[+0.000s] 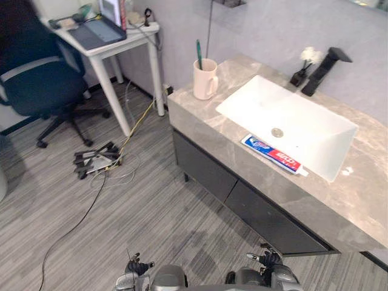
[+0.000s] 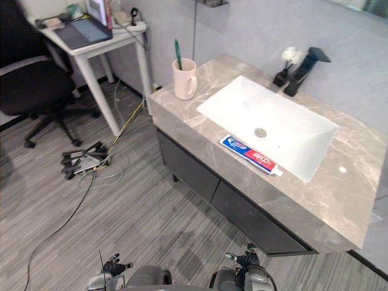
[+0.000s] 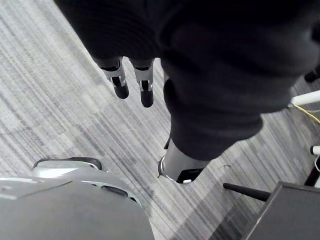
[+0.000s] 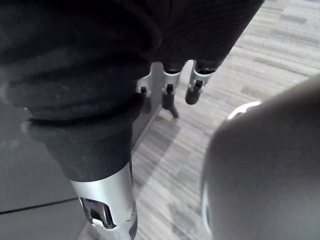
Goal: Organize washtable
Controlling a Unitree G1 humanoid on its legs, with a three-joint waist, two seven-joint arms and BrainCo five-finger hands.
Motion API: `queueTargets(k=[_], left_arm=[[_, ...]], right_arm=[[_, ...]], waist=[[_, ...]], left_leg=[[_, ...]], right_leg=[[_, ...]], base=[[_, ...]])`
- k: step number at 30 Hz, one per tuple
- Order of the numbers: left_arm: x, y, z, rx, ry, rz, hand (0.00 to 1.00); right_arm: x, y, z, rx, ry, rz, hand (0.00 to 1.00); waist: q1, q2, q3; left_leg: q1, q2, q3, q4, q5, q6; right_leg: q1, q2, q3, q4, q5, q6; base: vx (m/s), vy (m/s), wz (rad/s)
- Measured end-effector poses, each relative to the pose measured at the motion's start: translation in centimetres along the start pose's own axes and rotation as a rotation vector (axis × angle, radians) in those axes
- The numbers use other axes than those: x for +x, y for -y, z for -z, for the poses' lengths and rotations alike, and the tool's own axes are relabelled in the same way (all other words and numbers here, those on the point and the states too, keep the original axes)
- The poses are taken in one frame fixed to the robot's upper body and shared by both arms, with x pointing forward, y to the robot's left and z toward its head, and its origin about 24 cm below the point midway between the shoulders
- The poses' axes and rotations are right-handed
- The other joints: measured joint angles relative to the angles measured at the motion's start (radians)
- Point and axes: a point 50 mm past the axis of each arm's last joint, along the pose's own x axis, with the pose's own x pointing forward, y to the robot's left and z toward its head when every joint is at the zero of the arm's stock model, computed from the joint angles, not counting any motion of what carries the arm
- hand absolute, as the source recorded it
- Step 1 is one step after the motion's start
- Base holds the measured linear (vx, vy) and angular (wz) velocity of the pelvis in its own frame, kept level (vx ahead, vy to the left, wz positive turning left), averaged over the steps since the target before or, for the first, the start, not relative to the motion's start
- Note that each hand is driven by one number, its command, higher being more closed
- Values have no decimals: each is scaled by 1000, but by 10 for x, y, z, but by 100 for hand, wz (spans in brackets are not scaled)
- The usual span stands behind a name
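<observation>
A grey marble washtable (image 1: 200,124) holds a white rectangular sink (image 1: 309,124) with a black faucet (image 1: 324,68) behind it. A red, white and blue toothpaste tube (image 1: 274,155) lies on the counter along the sink's front rim. At the counter's left end stands a cream mug (image 1: 204,79) with a green toothbrush (image 1: 198,53) upright in it. A small dark vase with a white flower (image 1: 305,63) sits by the faucet. My left hand (image 3: 120,82) hangs over the floor, fingers relaxed, holding nothing. My right hand (image 4: 167,95) hangs low beside the dark cabinet, likewise relaxed with nothing in it.
Dark drawer fronts (image 1: 242,200) run under the counter. To the left stand a white desk (image 1: 112,45) with a laptop and a blue office chair (image 1: 42,85). A black-and-silver stand-like device with cables (image 1: 96,160) lies on the grey striped floor.
</observation>
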Motion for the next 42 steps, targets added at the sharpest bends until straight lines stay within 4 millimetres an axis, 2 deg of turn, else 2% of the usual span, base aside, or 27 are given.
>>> queueTargets(k=[1,2,3,5,6,9,10,11,12,13,14,16,19,20,21,22,23,24,25,28,42], left_arm=[[-1,-2,5,3,-18,-5,0],[-1,-4,8,17,-27,-6,0],[-1,-4,8,29,-25,-2,0],[-1,-4,9,50,-29,5,0],[-1,-3,10,86,-39,18,0],[-1,6,7,128,-29,52,0],[0,9,5,149,-21,59,0],[0,10,1,153,-6,62,0],[0,10,0,149,0,62,0],[-1,13,-1,135,11,64,0],[-2,16,3,117,6,68,0],[-3,15,6,97,3,58,0],[-4,13,8,66,-8,40,0],[-4,13,10,65,-12,39,0],[-4,13,11,67,-15,40,0],[-4,6,11,81,-16,24,0],[-2,5,6,100,-7,25,0],[0,5,1,106,0,26,0],[0,5,3,113,-7,27,0],[0,8,0,158,1,45,0],[-2,6,13,177,-42,40,0]], right_arm=[[0,0,2,-16,-7,-2,0],[0,-2,2,-47,-7,-11,0],[0,-3,2,-52,-5,-12,0],[1,-4,-2,-63,-1,-22,0],[1,-5,-2,-72,-3,-35,0],[3,0,-6,-71,10,-24,0],[3,3,-6,-51,9,-12,0],[3,5,-4,-39,0,-4,0],[3,6,-2,-30,-5,2,0],[2,7,0,-17,-10,9,0],[1,12,2,-18,-10,23,0],[1,16,6,-22,-23,39,0],[1,14,5,-21,-24,41,0],[2,14,1,-20,-14,40,0],[2,13,3,-15,-20,38,0],[1,10,6,-4,-31,33,0],[0,10,11,-4,-47,31,0],[-1,7,16,-1,-63,25,0],[-2,7,18,0,-69,24,0],[-2,8,21,-2,-77,26,0],[-1,16,24,-14,-93,43,0]], waist=[[0,-5,-2],[-6,-7,-5],[-7,-7,-5],[-14,-6,-5],[-31,-10,-8],[-31,19,3],[-32,29,1],[-31,33,2],[-28,36,3],[-24,46,5],[-12,61,1],[-1,73,-6],[0,67,-9],[0,71,-11],[0,66,-16],[-7,44,-29],[-3,26,-36],[-1,24,-38],[-3,11,-46],[-5,15,-54],[-5,28,-66]], left_leg=[[34,-6,29,-27,-1,2],[68,-7,64,-56,-2,3],[72,-7,76,-65,-2,3],[78,-5,107,-77,-2,3],[79,-10,81,-83,-3,0],[83,5,41,-90,-8,-13],[69,21,22,-48,-19,-32],[9,42,7,97,-31,-53],[-26,62,-6,192,-31,-59],[-90,99,-38,363,-25,-86],[-116,139,-48,451,-28,-84],[-130,168,-64,424,-32,-76],[-141,158,-146,196,-29,-80],[-143,149,-205,83,-9,-109],[-115,125,-212,52,10,-129],[-89,97,-198,15,28,-114],[-84,75,-197,29,29,-112],[-67,49,-202,30,29,-112],[-41,25,-201,22,29,-112],[1,1,-198,-11,27,-108],[83,-7,-214,-124,34,-72]], right_leg=[[4,-26,-69,13,-17,-13],[1,-27,-142,-35,-20,-17],[-7,-20,-163,-69,-20,-17],[-28,27,-184,-228,7,-15],[-13,61,-167,-290,97,-79],[-10,79,-159,-293,79,-87],[-3,87,-173,-297,61,-84],[16,96,-182,-309,49,-85],[33,102,-189,-314,44,-87],[74,122,-190,-329,35,-85],[111,150,-180,-351,29,-83],[141,171,-152,-383,30,-72],[136,173,-72,-413,47,-46],[122,172,-38,-410,56,-34],[116,160,-2,-405,64,-22],[122,155,28,-438,89,-2],[149,149,35,-486,121,0],[183,136,52,-535,143,12],[212,119,60,-559,148,18],[240,102,74,-583,153,22],[292,113,80,-660,196,28]], base=[[41,117,-102],[26,76,-77],[95,42,-69],[193,-31,-43],[156,-67,-23],[122,-92,-9],[166,-142,13],[149,-114,19],[111,-137,12],[82,-93,-7],[106,-102,-19],[90,-25,-47],[87,78,-65],[104,207,-87],[152,226,-66],[179,211,-41],[231,239,-21],[217,262,-23],[162,230,-19],[117,145,-13],[-9,15,-4]])
